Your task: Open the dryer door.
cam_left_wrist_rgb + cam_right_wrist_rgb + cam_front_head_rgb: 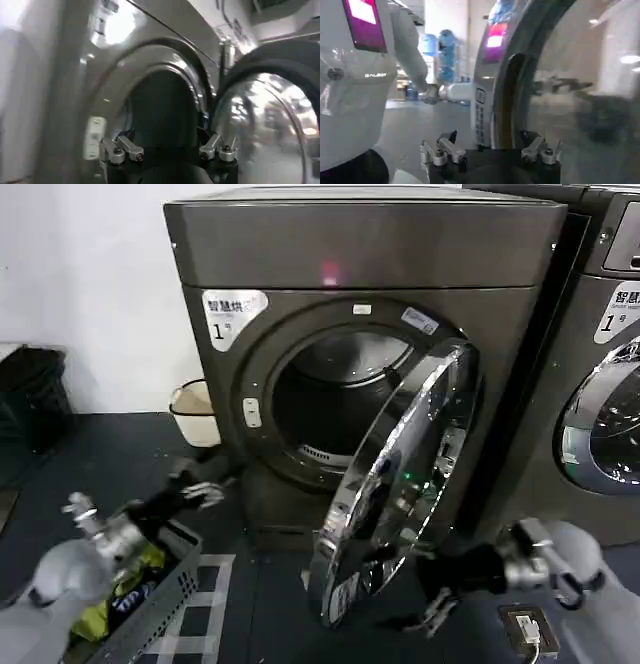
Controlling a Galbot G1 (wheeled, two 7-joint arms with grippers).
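Observation:
The dryer [360, 254] is a dark grey-brown box with a white "1" label and a small pink light. The dryer door [400, 474], chrome-rimmed, stands swung partly out on its right-side hinge, and the dark drum opening [330, 399] is exposed. My left gripper [205, 484] hangs open, low and left of the opening, apart from the machine. Its wrist view faces the opening [160, 110] and the door's chrome rim [265, 125] past open fingers [122, 149]. My right gripper [432, 594] is open by the door's lower right; the door edge [492, 75] stands between its fingers [540, 149].
A grey basket [165, 579] of clothes sits at the lower left under my left arm. A white bin [195, 409] stands beside the dryer. A second machine [600, 384] is close on the right. A floor socket [525, 624] lies under my right arm.

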